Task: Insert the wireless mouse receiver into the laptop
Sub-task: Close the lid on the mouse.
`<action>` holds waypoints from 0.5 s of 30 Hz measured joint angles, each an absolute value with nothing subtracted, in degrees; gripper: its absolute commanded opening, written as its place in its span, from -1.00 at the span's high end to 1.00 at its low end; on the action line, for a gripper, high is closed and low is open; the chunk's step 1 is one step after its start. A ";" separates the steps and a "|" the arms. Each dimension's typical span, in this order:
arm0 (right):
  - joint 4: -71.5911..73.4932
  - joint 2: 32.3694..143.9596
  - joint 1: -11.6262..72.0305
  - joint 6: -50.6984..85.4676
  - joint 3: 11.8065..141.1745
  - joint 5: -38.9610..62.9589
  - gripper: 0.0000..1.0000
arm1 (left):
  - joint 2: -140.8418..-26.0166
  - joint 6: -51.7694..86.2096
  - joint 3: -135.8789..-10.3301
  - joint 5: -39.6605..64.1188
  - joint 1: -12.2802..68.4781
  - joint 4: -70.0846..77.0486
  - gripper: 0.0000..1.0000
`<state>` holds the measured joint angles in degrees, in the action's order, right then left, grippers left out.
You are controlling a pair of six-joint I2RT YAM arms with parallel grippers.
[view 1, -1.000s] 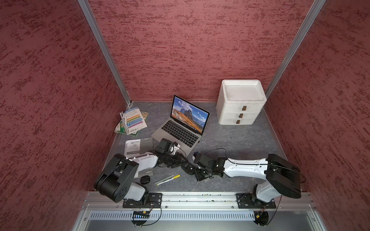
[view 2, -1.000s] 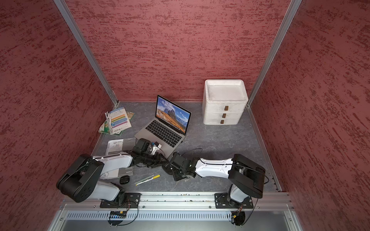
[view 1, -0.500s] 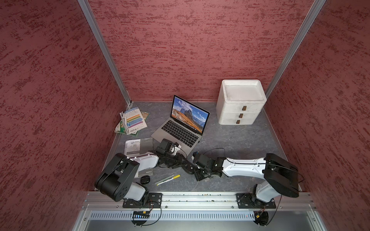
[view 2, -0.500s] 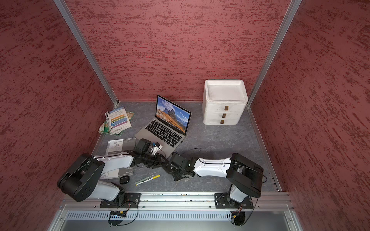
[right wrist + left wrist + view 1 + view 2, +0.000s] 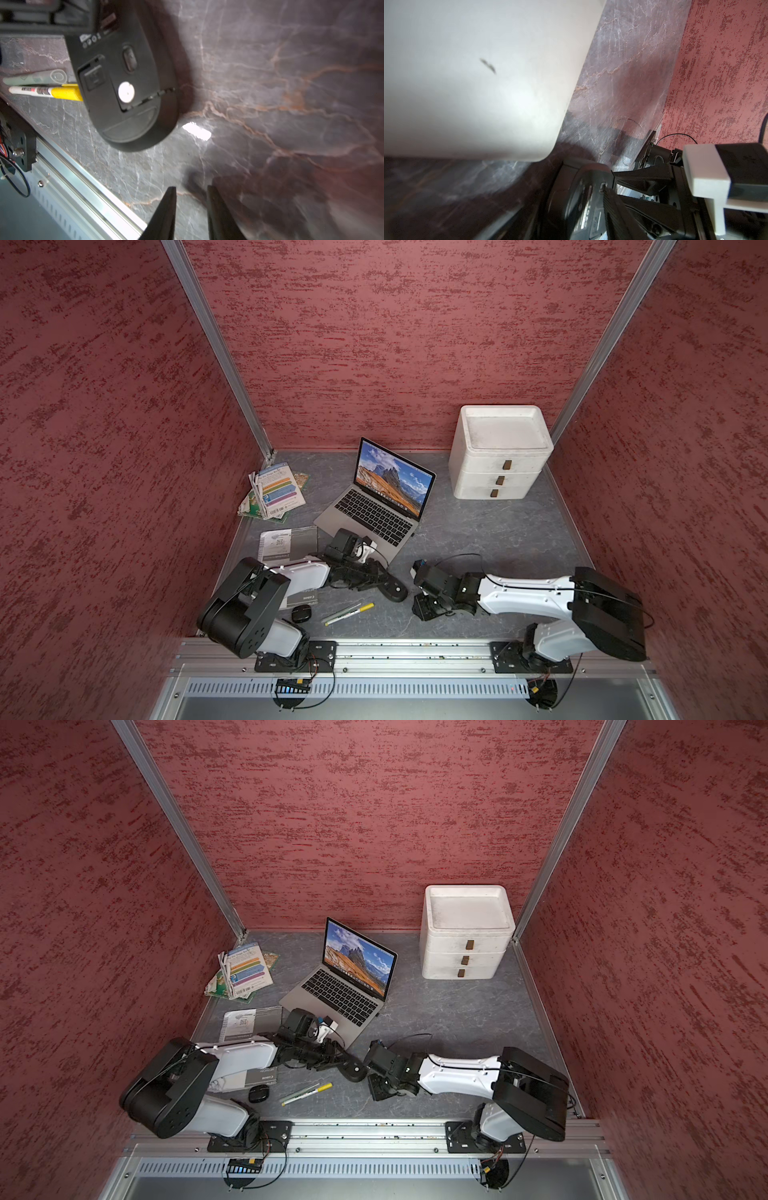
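The right claw (image 5: 191, 189) hangs low over the grey marbled desk (image 5: 280, 93), its two black fingers a narrow gap apart with nothing visible between them. It sits on the robot's side of the slim silver-grey laptop with black keys (image 5: 376, 512), off its near corner. Closer to that corner, the left claw (image 5: 378, 574) is clamped on one end of a black wireless mouse (image 5: 143, 83) turned belly-up, its battery bay uncovered. What looks like the receiver (image 5: 94, 77) is a small black rectangular piece seated in a recess of that belly, though blur keeps this a guess. If so, it is not yet out and sits apart from the laptop. It should be tiny, feather-light, rigid and smooth, so prone to slipping or twisting. It is best pinched by the fingertips across its short plastic cap, leaving the plug end free. The laptop's ports are not visible, and being thin it may slide under a push. A yellow-capped white marker (image 5: 52, 92) lies farther from the laptop, partly behind the mouse.
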<state>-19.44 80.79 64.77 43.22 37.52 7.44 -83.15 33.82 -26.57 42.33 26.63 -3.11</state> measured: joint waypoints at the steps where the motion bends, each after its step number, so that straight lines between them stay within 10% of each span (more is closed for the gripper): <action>1: -19.84 79.42 64.77 43.57 37.39 7.33 0.29 | -83.18 33.89 -26.57 42.28 26.63 -3.14 0.06; 15: -17.34 73.58 59.29 53.01 35.16 11.68 0.04 | -79.99 38.13 -22.26 43.75 27.38 -0.89 0.07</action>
